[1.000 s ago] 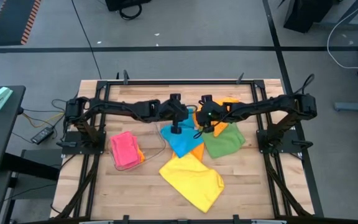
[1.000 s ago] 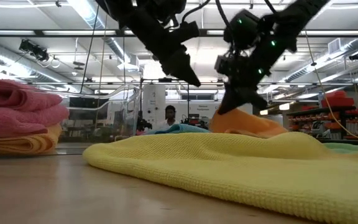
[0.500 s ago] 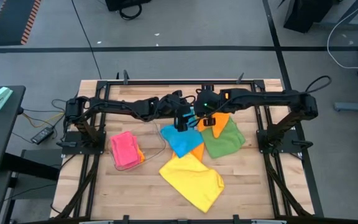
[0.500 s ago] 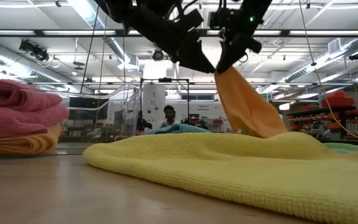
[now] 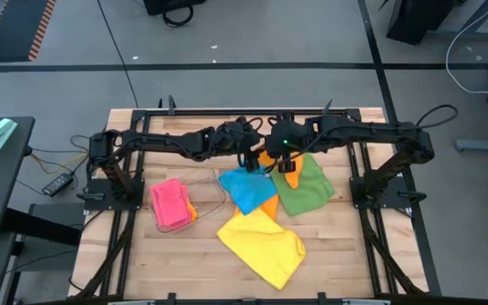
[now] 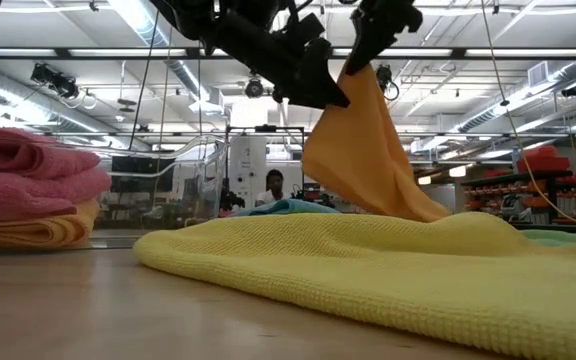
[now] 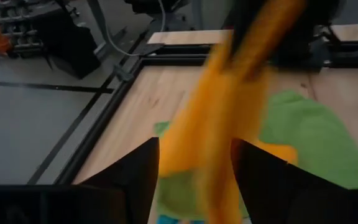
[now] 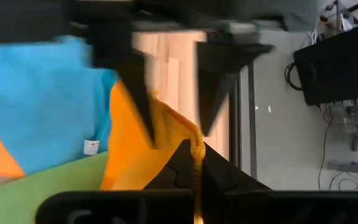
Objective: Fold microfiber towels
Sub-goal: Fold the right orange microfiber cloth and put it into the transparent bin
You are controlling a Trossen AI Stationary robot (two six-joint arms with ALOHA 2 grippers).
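My right gripper (image 6: 365, 45) is shut on an orange towel (image 6: 368, 160), held high over the far middle of the table. The towel hangs down to the green towel (image 5: 310, 193). My left gripper (image 7: 197, 186) is open beside it, with one finger on each side of the hanging orange cloth (image 7: 219, 124). A blue towel (image 5: 246, 188) lies flat beneath them, partly over another orange towel (image 5: 269, 205). A yellow towel (image 5: 263, 246) lies spread nearer the front edge. My right gripper pinches a bunched bit of the orange towel's edge (image 8: 196, 148) between its two fingers, coming slanting down from above. The towel hangs slack below the fingers. Its lower end (image 6: 418, 205) rests on the towels on the table. Whether my left gripper touches the cloth between its fingers, I cannot tell.
A folded pink towel (image 5: 169, 202) lies on a folded orange one in a clear tray at the left. The dark frame rails (image 5: 227, 113) run along the table's far and side edges. Bare wood shows at the front left. A person (image 6: 273, 188) stands far off in the room behind.
My right gripper has risen with the orange towel. The towel's upper part has been drawn up off the pile into a hanging sheet, and its lower end has stayed on the table. My left gripper has opened and has gone slightly up toward the hanging cloth.
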